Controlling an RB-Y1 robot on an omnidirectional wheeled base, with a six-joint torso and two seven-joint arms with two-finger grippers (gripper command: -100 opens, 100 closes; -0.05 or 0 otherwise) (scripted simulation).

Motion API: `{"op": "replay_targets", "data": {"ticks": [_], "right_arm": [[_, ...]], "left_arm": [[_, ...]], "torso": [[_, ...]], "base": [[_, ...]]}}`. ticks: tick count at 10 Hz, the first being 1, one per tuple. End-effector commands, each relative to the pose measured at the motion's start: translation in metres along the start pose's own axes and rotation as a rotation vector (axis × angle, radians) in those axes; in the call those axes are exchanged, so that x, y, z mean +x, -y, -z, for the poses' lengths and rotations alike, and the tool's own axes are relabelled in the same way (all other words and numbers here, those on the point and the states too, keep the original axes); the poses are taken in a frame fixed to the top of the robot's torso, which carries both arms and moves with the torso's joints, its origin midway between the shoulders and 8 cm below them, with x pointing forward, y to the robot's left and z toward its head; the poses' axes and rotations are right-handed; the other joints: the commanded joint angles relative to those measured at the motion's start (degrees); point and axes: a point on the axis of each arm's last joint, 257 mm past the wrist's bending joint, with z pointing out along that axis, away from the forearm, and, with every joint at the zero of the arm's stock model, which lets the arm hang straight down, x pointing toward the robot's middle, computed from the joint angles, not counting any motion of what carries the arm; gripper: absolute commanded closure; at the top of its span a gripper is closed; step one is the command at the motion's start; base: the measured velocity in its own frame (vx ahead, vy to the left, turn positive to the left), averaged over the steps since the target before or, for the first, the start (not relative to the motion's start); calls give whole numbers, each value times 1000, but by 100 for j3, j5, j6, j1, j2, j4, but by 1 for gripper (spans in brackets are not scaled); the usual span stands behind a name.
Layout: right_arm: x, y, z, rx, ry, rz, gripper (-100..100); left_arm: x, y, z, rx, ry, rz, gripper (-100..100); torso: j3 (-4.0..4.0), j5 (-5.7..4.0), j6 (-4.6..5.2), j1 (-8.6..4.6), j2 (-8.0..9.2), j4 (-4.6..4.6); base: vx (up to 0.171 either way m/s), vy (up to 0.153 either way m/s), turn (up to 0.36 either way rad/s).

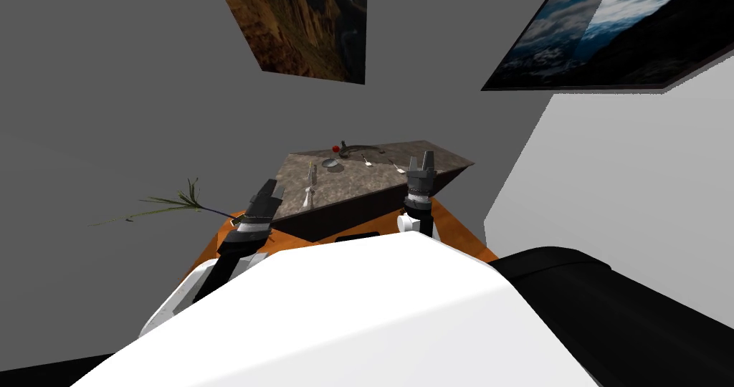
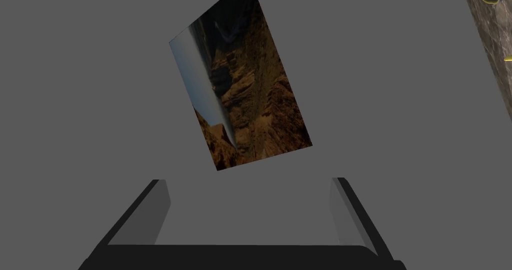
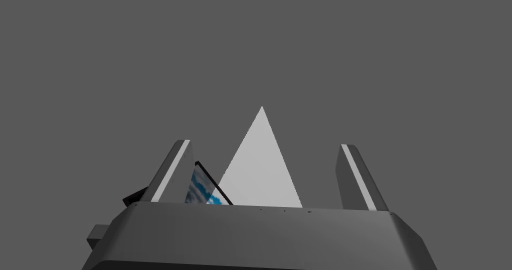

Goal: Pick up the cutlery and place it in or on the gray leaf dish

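I'm looking into a lived-in room of a home, set up for eating. At my 12 o'clock stands a stone-topped table (image 1: 351, 185) laid with cutlery (image 1: 310, 183) and a small grey dish (image 1: 330, 163). Two landscape pictures hang on the grey walls (image 1: 107, 117): a canyon view (image 1: 301, 24) at 11 o'clock and a mountain-and-cloud view (image 1: 616, 31) at 2 o'clock. A leafy green sprig (image 1: 168, 203) reaches in at 9 o'clock. An orange floor (image 1: 459, 225) shows under the table.
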Motion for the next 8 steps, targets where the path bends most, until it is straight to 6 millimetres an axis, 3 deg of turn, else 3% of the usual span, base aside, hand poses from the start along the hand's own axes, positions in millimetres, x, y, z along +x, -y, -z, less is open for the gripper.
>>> {"op": "replay_targets", "data": {"ticks": [1,2,3,4,5,8], "right_arm": [[0,0,0,0,0,0,0],[0,0,0,0,0,0,0],[0,0,0,0,0,0,0],[0,0,0,0,0,0,0],[0,0,0,0,0,0,0],[0,0,0,0,0,0,0]], "left_arm": [[0,-7,1,-20,-22,-12,-100],[-1,-22,7,-61,-52,-30,-100],[-1,-22,7,-60,-58,-34,-100],[-3,-36,13,-102,-87,-51,-100],[-2,-36,13,-101,-94,-55,-100],[-7,-64,25,-184,-157,-96,-100]], "torso": [[0,0,0,0,0,0],[0,0,0,1,-1,0],[0,0,0,1,0,0],[0,0,0,0,0,0],[0,0,0,-1,0,0],[-1,0,0,0,-2,0]], "base": [[-10,-3,-26],[-11,-4,-51],[-11,-3,-31],[-11,-8,-66],[-8,-5,-25],[-7,-6,-54]]}}
